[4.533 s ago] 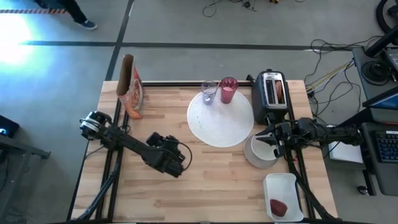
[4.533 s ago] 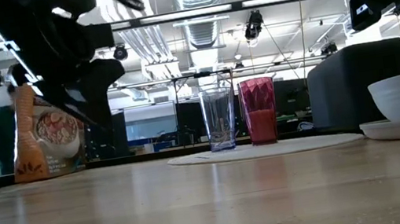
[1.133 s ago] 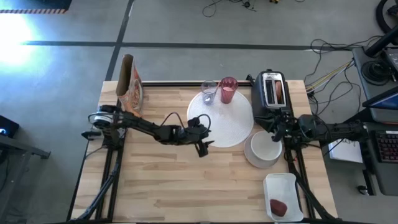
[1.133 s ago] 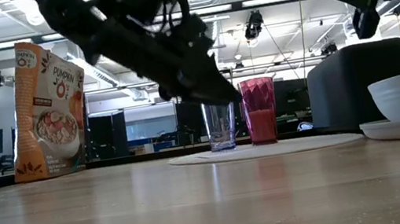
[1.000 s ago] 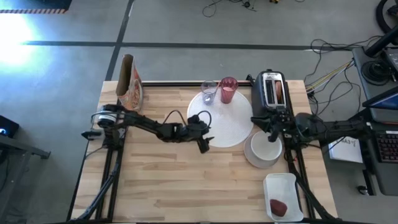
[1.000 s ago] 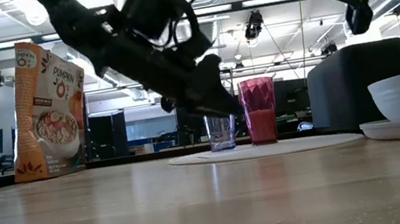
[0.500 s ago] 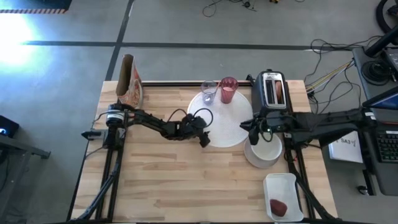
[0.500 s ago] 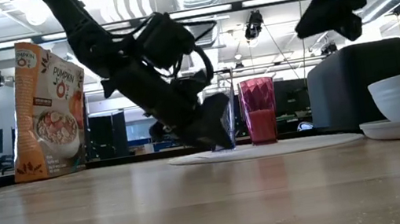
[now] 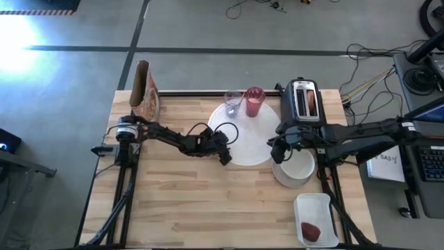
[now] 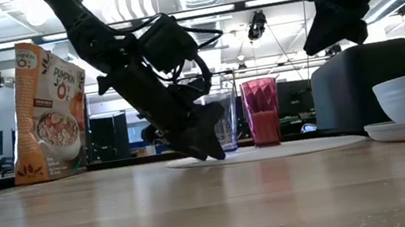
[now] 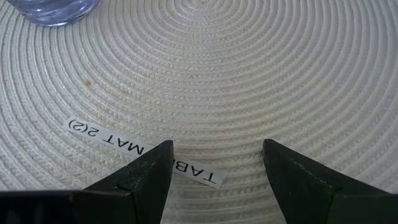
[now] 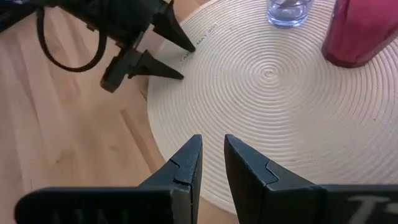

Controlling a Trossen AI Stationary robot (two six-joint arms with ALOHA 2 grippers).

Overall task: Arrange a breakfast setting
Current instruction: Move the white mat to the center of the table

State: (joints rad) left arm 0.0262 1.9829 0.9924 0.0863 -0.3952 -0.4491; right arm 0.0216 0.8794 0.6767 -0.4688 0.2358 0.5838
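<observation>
Left gripper (image 11: 214,165) spread over the woven mat's (image 9: 250,142) edge; right gripper (image 12: 210,163) hovers nearly pressed together. A tug could topple the clear glass (image 9: 233,103) and pink tumbler (image 9: 254,101) beyond, probably

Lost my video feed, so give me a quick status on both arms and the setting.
Left gripper open, low at the round mat's near-left edge. Right gripper narrowly parted, empty, over its right edge. Pink cup, clear glass stand on mat.

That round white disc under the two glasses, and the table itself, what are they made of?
The round white disc looks like a woven placemat, matte: fine concentric ribs, a label reading TABLE MAT. The table looks like light wooden planks, smooth, with visible grain.
</observation>
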